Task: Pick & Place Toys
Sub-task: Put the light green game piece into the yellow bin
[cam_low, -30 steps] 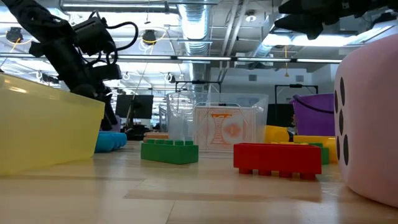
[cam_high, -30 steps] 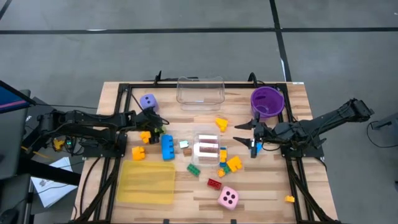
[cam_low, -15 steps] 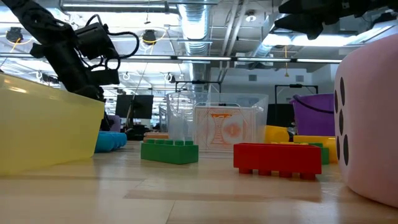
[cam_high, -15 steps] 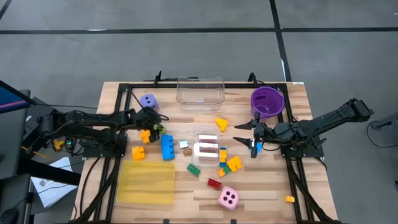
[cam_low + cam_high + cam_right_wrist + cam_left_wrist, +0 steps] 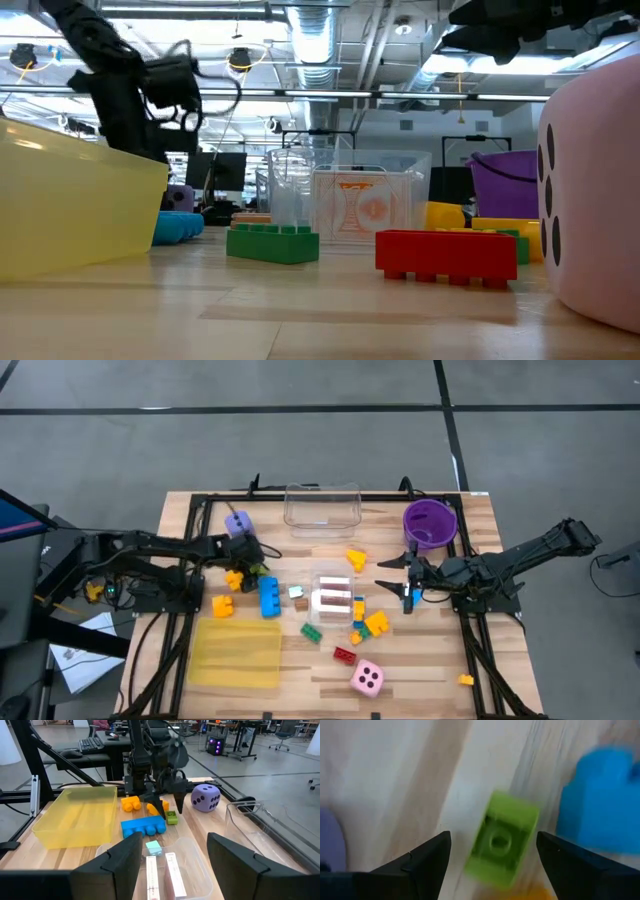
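Currently, step: reaching for pick.
Green brick (image 5: 502,840): on table, just beside blue brick (image 5: 269,596).
Left gripper (image 5: 251,563): open, empty, poised over green brick.
Right gripper (image 5: 385,573): open, empty, well apart.
Next: descend, close squarely.

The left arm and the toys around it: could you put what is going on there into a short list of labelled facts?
Left gripper: open, fingers pointing down over a small green brick, not holding it
Beside that brick: a blue brick and an orange brick
Purple die: on the table, toward the far edge from the gripper
Yellow tray: near the front edge, on the left arm's side; I see no toys in it
Right gripper: hanging open near the purple bowl, holding nothing
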`<state>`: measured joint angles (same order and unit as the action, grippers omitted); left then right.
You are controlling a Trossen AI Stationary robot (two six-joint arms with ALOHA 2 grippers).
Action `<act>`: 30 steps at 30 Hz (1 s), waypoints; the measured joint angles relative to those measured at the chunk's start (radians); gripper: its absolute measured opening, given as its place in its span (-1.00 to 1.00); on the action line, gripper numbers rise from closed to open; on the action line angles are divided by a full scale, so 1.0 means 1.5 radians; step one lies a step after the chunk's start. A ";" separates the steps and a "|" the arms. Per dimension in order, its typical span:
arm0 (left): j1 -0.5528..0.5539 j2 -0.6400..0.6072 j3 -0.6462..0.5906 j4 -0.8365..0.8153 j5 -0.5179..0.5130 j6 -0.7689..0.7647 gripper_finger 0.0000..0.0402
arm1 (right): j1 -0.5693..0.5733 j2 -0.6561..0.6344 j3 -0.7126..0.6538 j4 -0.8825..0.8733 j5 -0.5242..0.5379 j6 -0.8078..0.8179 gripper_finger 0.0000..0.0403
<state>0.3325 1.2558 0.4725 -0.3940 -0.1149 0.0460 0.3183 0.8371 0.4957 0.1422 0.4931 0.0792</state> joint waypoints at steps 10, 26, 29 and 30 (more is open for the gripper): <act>0.002 0.048 0.025 -0.042 0.011 0.020 0.44 | 0.000 0.000 0.000 -0.001 0.000 0.000 0.08; 0.004 0.028 0.023 -0.027 0.033 0.051 0.02 | 0.000 0.000 0.000 0.000 0.000 0.000 0.08; 0.004 0.028 0.023 -0.027 0.035 0.048 -0.16 | 0.000 0.000 0.000 0.000 -0.001 0.000 0.08; 0.004 0.028 0.024 -0.028 0.035 0.047 -0.23 | 0.000 0.000 0.000 0.000 -0.002 0.000 0.08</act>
<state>0.3386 1.2980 0.5082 -0.4359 -0.0628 0.1161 0.3183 0.8371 0.4957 0.1418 0.4898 0.0792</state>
